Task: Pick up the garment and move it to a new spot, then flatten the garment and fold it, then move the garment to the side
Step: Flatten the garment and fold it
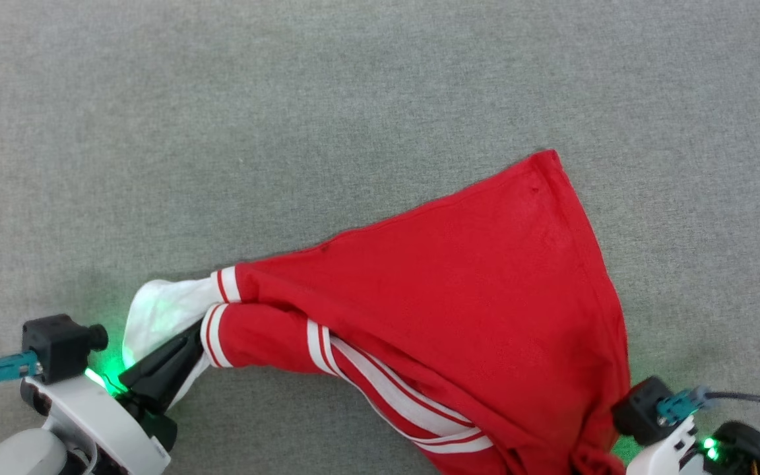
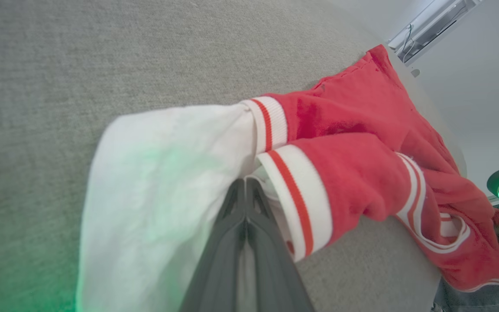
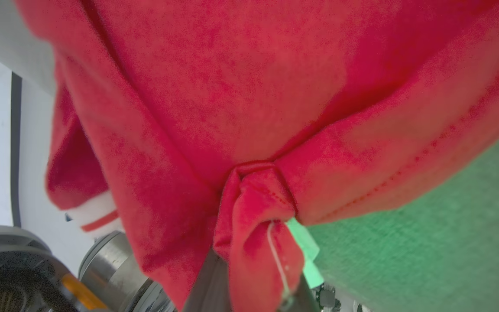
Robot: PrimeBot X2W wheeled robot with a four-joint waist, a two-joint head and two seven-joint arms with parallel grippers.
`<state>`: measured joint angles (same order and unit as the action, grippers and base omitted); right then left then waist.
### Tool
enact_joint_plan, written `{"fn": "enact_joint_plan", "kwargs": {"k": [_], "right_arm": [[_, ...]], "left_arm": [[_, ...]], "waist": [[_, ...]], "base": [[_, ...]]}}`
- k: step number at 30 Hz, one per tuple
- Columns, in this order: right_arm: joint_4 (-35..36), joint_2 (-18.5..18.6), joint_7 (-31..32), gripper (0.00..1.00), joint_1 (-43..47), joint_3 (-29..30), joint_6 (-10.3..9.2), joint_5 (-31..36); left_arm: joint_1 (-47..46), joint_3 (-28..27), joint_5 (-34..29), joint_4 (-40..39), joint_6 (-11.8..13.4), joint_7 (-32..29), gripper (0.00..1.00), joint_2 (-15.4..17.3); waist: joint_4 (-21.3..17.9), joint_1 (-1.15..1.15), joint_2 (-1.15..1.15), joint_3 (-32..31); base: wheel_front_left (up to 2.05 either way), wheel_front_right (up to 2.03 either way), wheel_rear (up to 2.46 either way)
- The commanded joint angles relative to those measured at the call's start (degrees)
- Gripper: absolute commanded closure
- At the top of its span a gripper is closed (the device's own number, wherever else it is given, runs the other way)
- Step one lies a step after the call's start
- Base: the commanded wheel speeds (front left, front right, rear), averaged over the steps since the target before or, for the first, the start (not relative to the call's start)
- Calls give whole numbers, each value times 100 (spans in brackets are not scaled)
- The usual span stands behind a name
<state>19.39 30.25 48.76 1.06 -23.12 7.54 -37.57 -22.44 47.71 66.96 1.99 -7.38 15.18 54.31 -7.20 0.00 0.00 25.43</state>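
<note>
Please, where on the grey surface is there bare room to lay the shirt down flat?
The grey surface is bare all across the far side, beyond the garment's upper edge, and on the left above the left gripper. A narrower strip lies right of the garment. The near edge is crowded with bunched cloth.

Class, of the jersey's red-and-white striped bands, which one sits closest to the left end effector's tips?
The lower cuff band, capping the red fold beside the left end effector; the upper band and diagonal stripes lie farther off.
</note>
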Motion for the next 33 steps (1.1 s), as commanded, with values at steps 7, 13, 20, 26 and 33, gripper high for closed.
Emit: {"fn": "enact_joint_plan", "kwargs": {"k": [7, 13, 20, 26, 33], "right_arm": [[198, 226, -494, 0, -147, 533, -12, 287], [1207, 412, -324, 0, 107, 1637, -10, 173], [1252, 405, -68, 0, -1064, 2063, -10, 289], [74, 292, -48, 0, -2795, 1137, -10, 585], [-1444, 495, 159, 0, -3882, 34, -10, 612]], "left_arm": [[123, -21, -23, 3, 13, -13, 100, 18], [293, -133, -89, -113, 10, -10, 100, -96], [158, -114, -219, -223, -1, -19, 100, -216], [-93, -6, -301, -254, -9, -64, 100, -329], [-341, 253, -276, -235, -11, -81, 100, -523]], "waist": [[22, 0, 0, 4], [109, 0, 0, -10], [374, 0, 0, 110], [630, 0, 0, 362], [912, 0, 0, 539]], "base": [[0, 0, 0], [0, 0, 0], [0, 0, 0], [0, 0, 0], [0, 0, 0]]}}
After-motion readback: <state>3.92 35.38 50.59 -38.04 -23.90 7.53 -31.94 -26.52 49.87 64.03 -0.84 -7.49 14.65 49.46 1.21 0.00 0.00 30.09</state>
